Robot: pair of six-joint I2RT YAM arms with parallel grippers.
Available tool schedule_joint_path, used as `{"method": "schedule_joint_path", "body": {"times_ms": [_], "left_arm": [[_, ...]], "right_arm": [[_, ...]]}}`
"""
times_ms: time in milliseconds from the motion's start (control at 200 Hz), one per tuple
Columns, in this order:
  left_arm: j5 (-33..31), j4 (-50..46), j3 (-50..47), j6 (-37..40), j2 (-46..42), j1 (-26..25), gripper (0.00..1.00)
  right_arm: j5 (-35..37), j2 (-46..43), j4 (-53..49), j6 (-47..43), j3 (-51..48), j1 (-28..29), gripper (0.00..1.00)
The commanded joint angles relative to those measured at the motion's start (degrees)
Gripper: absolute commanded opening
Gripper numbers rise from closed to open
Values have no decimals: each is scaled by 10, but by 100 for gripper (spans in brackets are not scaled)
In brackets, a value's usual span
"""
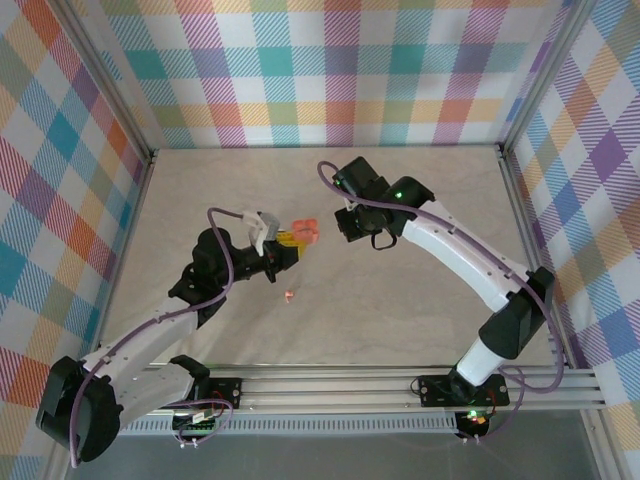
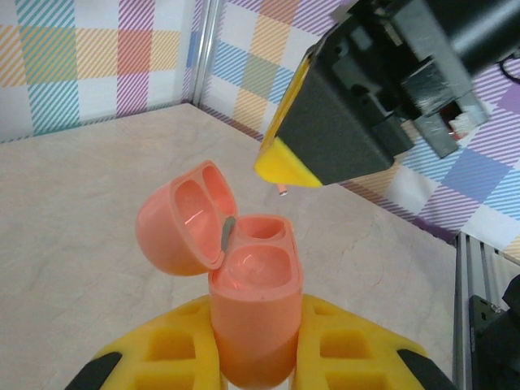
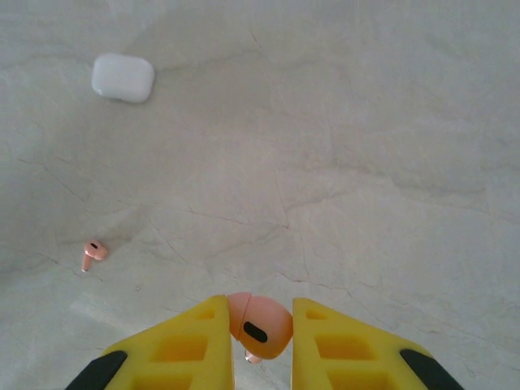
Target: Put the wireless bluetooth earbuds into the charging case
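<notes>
So, the right pincer (image 3: pixel 258 315) is clamped on a tiny salmon-pink stemmed plastic earbud (image 3: pixel 260 327), bulb squeezed between the yellow fingers and stem poking straight down out of them. The target is just below that and a bit off to one side, close but not touching. It's a salmon-pink pebble-shaped plastic charging case (image 2: pixel 253 280) that the left pincer (image 2: pixel 256 313) has pinched by its lower body. The case stands upright, long axis running up out of the fingers, hinged lid (image 2: pixel 183 218) flipped open and leaning away, and both sockets empty and facing up at the right pincer. My read: stem and socket axes look roughly parallel, so the next move is a small sideways line-up, then straight down.

Further out from the right pincer, a second salmon-pink earbud (image 3: pixel 92 253) lies loose on the pale marbled tabletop (image 3: pixel 366 162), with a white pebble-shaped case (image 3: pixel 123 78) well beyond it. From overhead the loose bud sits nearer the left arm, but that one's busy holding the case.
</notes>
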Motion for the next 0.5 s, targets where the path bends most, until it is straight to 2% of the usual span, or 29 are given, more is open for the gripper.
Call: {"method": "schedule_joint_path", "body": {"times_ms": [0,495], "left_arm": [[-1,37,27,-1,9,-10,0],[-13,59,42,-10,46,-31,0]], "right_arm": [[33,-29,10,-5,20,18,21],[52,-44,46,-26,52,62,21]]}}
